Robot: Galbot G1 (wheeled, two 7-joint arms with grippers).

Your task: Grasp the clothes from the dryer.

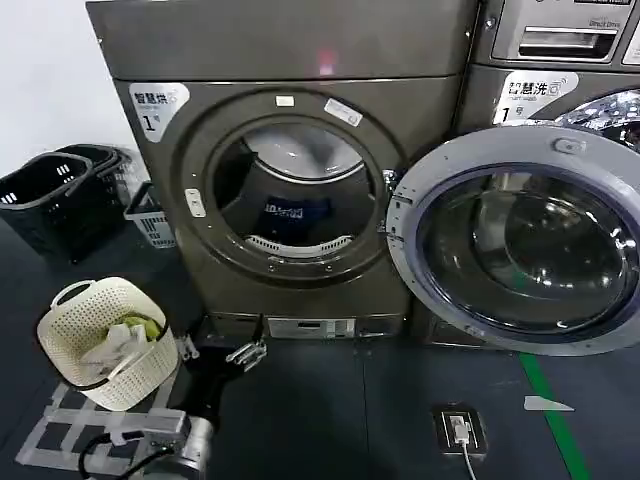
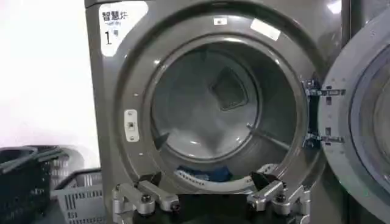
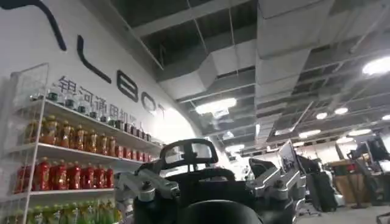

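Head view has the big bronze-grey front-loading dryer [image 1: 290, 170] facing the robot, round port open (door [image 1: 520, 240] swung right), dark blue clothes [image 1: 290, 212] inside. Left gripper [image 1: 222, 352] sits low before it, fingers spread; right gripper [image 3: 210, 185] points ceilingward, also spread.

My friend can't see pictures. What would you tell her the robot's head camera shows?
A big dark dryer stands with its round door swung open to the right, and dark blue clothes lie inside its drum. Low in front, the robot's left gripper is open, beside a cream basket holding laundry.
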